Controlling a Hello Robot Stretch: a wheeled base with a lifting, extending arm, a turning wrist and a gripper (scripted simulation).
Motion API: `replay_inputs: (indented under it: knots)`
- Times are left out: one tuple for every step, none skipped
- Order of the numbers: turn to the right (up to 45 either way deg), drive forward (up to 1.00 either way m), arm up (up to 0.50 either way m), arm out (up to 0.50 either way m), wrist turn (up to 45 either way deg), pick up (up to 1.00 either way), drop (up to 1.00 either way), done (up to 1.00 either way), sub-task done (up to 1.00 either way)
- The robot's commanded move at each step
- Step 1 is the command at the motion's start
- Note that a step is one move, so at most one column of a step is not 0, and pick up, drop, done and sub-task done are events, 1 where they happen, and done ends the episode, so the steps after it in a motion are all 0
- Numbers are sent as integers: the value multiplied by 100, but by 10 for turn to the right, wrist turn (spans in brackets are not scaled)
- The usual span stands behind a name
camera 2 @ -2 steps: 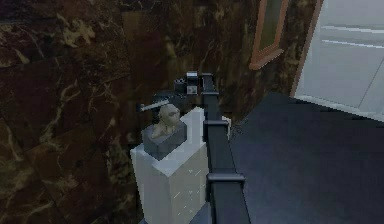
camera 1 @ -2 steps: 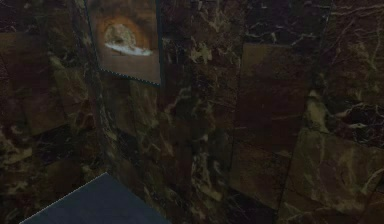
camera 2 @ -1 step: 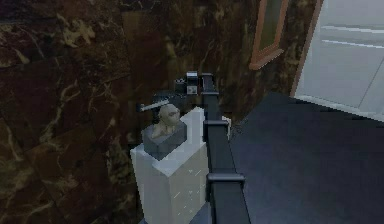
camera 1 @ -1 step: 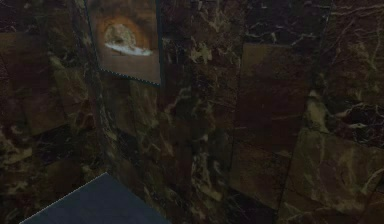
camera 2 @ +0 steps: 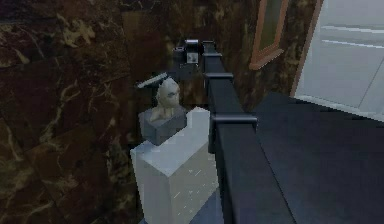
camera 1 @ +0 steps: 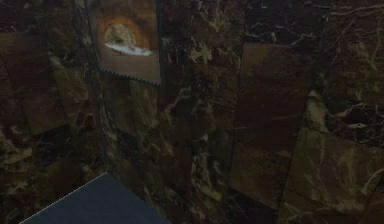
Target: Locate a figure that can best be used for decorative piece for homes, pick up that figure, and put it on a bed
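A pale bust (camera 2: 167,98) on a grey base stands on top of a white block (camera 2: 178,170), in the middle of the arm side view. My arm (camera 2: 232,120) rises as a dark bar along the block's right side. At its far end sit the white marker squares (camera 2: 188,56), and left of them the gripper (camera 2: 155,80) reaches just above the bust's head. I cannot tell whether the gripper holds anything or touches the bust.
Dark marble walls (camera 1: 260,110) close in ahead and to the side. A framed picture (camera 1: 126,40) hangs on the wall ahead, and a dark blue-grey surface (camera 1: 95,205) lies below it. In the arm side view there is a dark flat surface (camera 2: 310,160), a white door (camera 2: 352,55) and a wooden frame (camera 2: 270,30).
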Motion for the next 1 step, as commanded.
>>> replay_inputs:
  knots:
    - [0,0,0,0,-450,0,0,0,0]
